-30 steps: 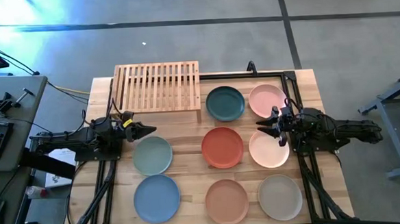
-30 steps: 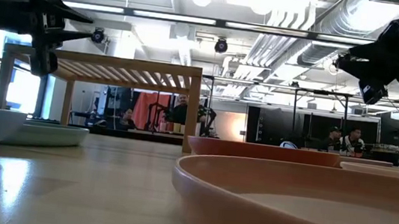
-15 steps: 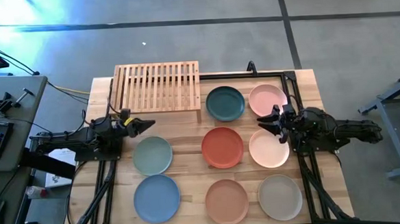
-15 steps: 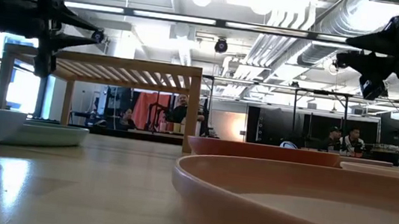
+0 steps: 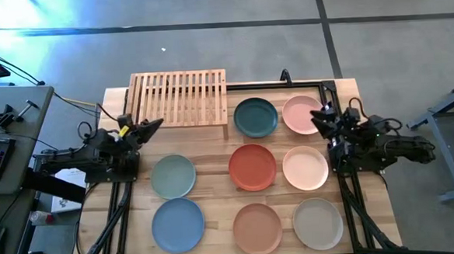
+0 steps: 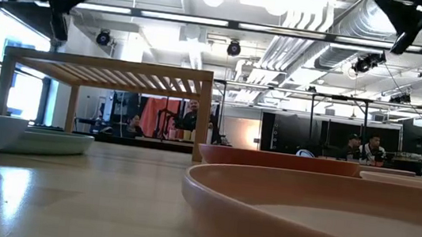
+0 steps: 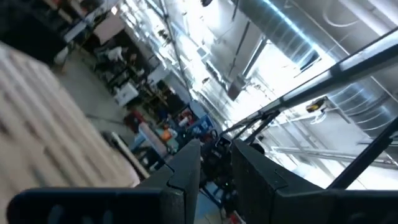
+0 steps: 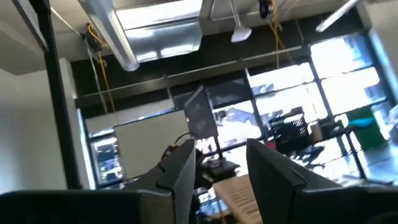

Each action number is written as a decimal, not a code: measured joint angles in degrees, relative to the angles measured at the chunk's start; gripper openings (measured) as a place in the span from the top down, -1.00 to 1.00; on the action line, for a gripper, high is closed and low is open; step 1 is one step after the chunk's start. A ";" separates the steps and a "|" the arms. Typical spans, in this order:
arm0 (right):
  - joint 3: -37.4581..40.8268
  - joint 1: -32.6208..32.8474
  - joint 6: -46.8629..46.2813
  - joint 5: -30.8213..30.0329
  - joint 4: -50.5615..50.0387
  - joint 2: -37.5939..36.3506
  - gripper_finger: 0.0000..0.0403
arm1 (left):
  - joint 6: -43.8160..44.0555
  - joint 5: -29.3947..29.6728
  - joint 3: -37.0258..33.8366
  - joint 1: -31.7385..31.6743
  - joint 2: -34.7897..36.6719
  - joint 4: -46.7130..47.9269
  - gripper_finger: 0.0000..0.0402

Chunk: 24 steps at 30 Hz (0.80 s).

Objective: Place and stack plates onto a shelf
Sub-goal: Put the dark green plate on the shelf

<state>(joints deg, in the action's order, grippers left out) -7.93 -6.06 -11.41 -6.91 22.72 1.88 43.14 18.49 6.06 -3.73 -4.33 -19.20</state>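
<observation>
Eight plates lie flat on the tabletop in the high view: dark teal (image 5: 255,116), pink (image 5: 300,113), terracotta red (image 5: 252,166), peach (image 5: 305,168), sage green (image 5: 173,176), blue (image 5: 178,224), tan-orange (image 5: 257,226) and beige (image 5: 318,222). The slatted wooden shelf (image 5: 180,98) stands on its legs at the far left, with nothing on it. My left gripper (image 5: 158,123) hangs open in the air by the shelf's near edge, above the sage green plate's far side. My right gripper (image 5: 314,116) is open and raised over the pink plate's right rim. Both wrist views look up at the ceiling.
A black frame (image 5: 287,83) runs along the table's far edge behind the dark teal and pink plates. Bare wood (image 5: 206,171) lies between the sage green and terracotta red plates. In the low view the shelf (image 6: 109,71) stands behind the plates, with people in the room beyond.
Both arms have risen and tipped their fingers upward. The left gripper has moved toward the far edge, up to the shelf's near side. The right gripper has drawn toward the far and right edges, from beside the peach plate to over the pink plate's rim. No plate has moved.
</observation>
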 joint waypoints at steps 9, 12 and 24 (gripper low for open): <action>-12.90 -2.78 9.28 -0.57 -10.67 8.66 0.35 | -8.87 0.06 7.86 0.00 -4.60 0.07 0.59; -18.23 -3.87 11.36 -0.57 -17.00 13.02 0.35 | -11.26 0.04 10.88 0.00 -7.28 0.35 0.59; -38.47 -9.73 13.39 -1.51 -43.44 33.51 0.35 | -13.01 -0.34 25.16 0.00 -19.06 15.38 0.59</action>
<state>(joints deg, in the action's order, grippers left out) -46.40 -15.79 1.98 -8.43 -20.71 35.40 30.13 18.15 31.22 -3.73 -23.39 -3.83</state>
